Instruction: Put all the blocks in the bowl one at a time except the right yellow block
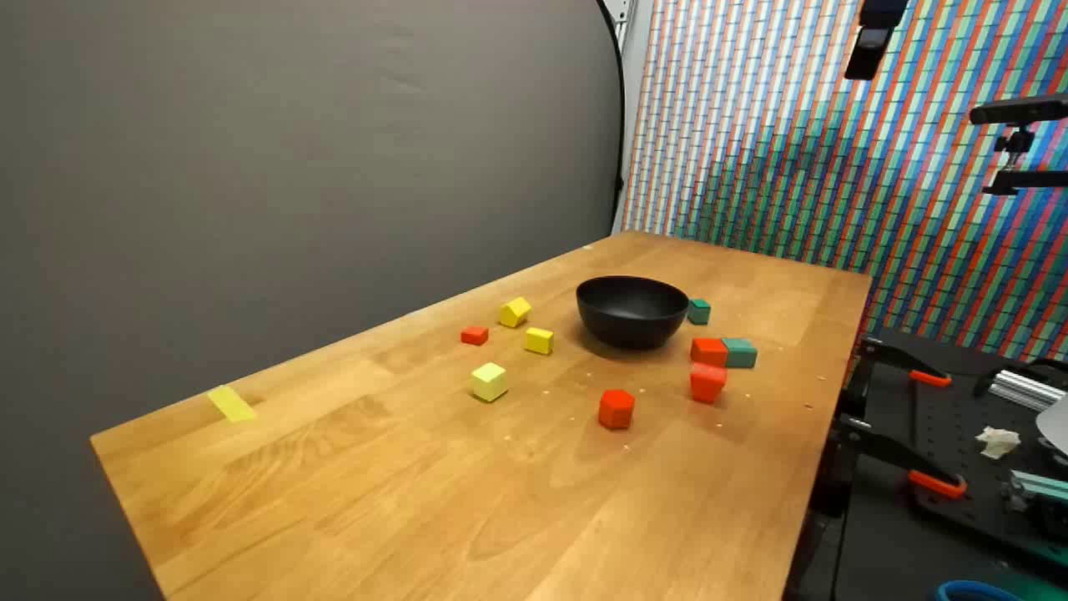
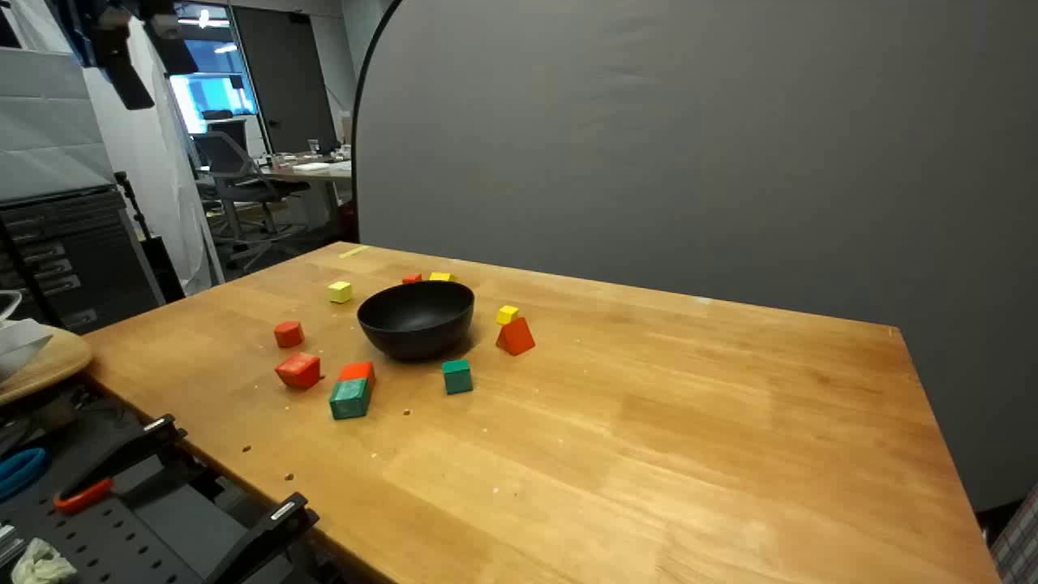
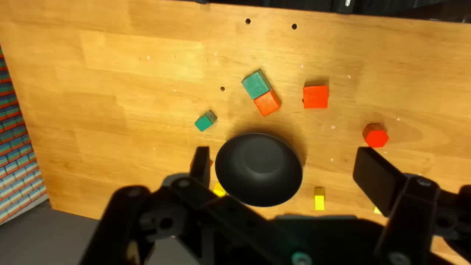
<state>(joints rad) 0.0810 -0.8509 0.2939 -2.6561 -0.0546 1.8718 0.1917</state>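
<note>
2 green blocks (image 3: 256,85) lie above and upper left of the black bowl (image 3: 262,156), near the wrist view's centre, 1 yellow block (image 3: 319,201) lower right. The jaws stand spread wide across the lower half, over the wooden tabletop (image 3: 110,141).

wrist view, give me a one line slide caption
Open gripper over a wooden table, with an empty black bowl among scattered red, green and yellow blocks.
</note>
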